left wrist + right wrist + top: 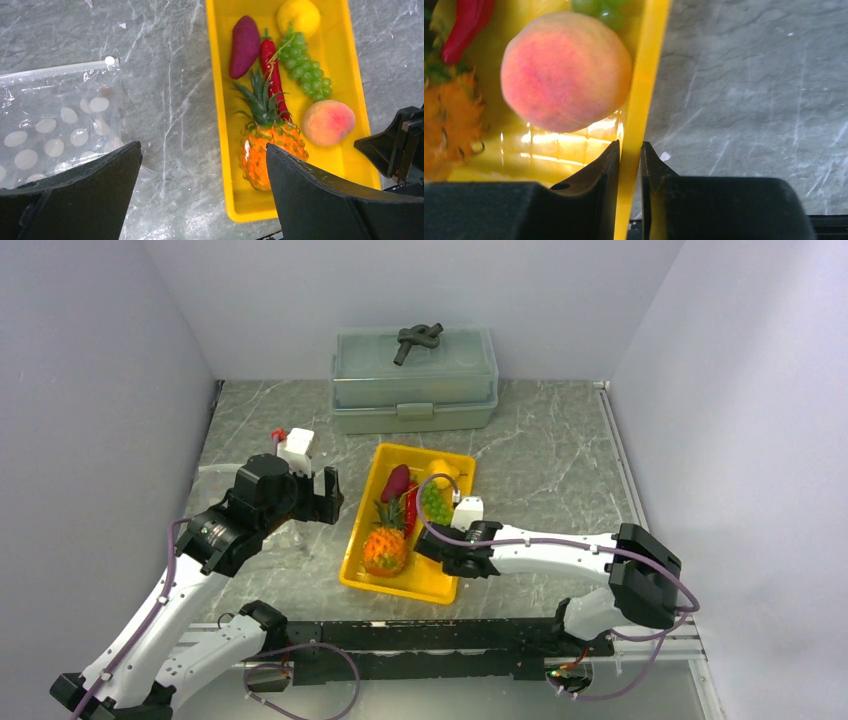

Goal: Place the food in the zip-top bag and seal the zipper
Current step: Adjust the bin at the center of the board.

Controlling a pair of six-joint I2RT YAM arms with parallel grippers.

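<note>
Left wrist view, left to right. The bag (55, 135), clear with white dots, lies flat on the table (165, 100). It lies beyond the left finger of the left gripper (202, 200), which partly hides it. The zipper (60, 68) runs along the bag's far edge.

The left gripper's fingers are spread wide and hold nothing, with table and the tray's left edge between them. Beyond its right finger stands the tray (216, 100), holding all the food:
- The pineapple (270, 150) is nearest that fingertip.
- The eggplant (245, 46), chili (272, 70), grapes (305, 67) and lemon (300, 15) lie farther off.
- The peach (328, 122) lies to the right.

Right wrist view. The right gripper (630, 150) has its fingers narrow, pinching the tray's right wall, one finger inside and one outside. The peach lies just beyond the inner fingertip.
</note>
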